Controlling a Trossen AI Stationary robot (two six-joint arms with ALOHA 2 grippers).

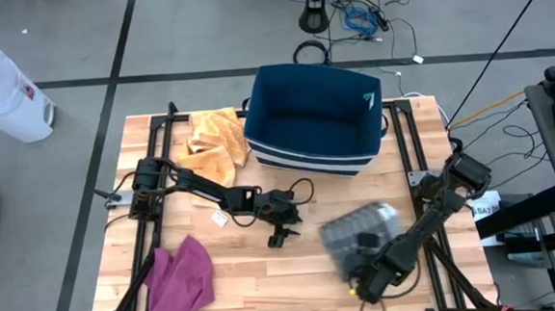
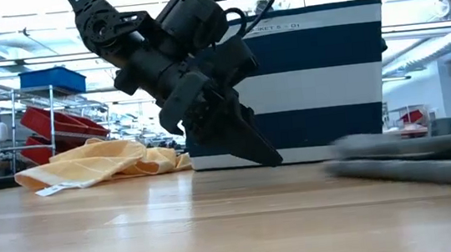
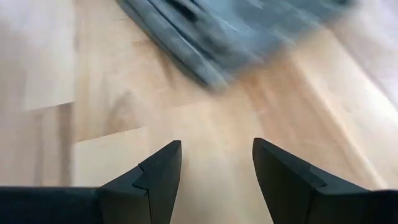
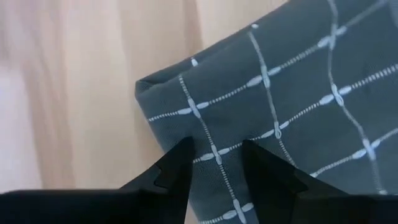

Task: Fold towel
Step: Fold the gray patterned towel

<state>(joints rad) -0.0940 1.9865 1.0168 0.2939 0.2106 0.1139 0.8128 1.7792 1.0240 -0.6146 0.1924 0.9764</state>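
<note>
The grey checked towel [image 1: 359, 230] lies folded flat on the wooden table, right of centre, and looks smeared in the high view. It also shows in the low view [image 2: 422, 156] and in the left wrist view [image 3: 230, 31]. My left gripper [image 1: 283, 237] [image 2: 262, 156] [image 3: 217, 162] is open, tilted down just above the bare wood left of the towel, touching nothing. My right gripper [image 1: 363, 287] [image 4: 216, 149] is at the towel's near end, part open on the cloth [image 4: 298, 93]. My right gripper has the towel close to one corner [image 4: 144, 87], with the checked cloth [image 4: 217, 155] between its two fingers [image 4: 180, 162]. It comes from above, slanting. One layer or several, I cannot tell. The rest of the towel lies on the table.
A navy and white striped basket [image 1: 316, 119] [image 2: 322, 82] stands at the far middle of the table. A yellow cloth [image 1: 214, 140] [image 2: 95, 165] lies left of it, and a purple cloth [image 1: 182, 275] at the near left. Bare wood [image 1: 266, 282] lies between the arms.
</note>
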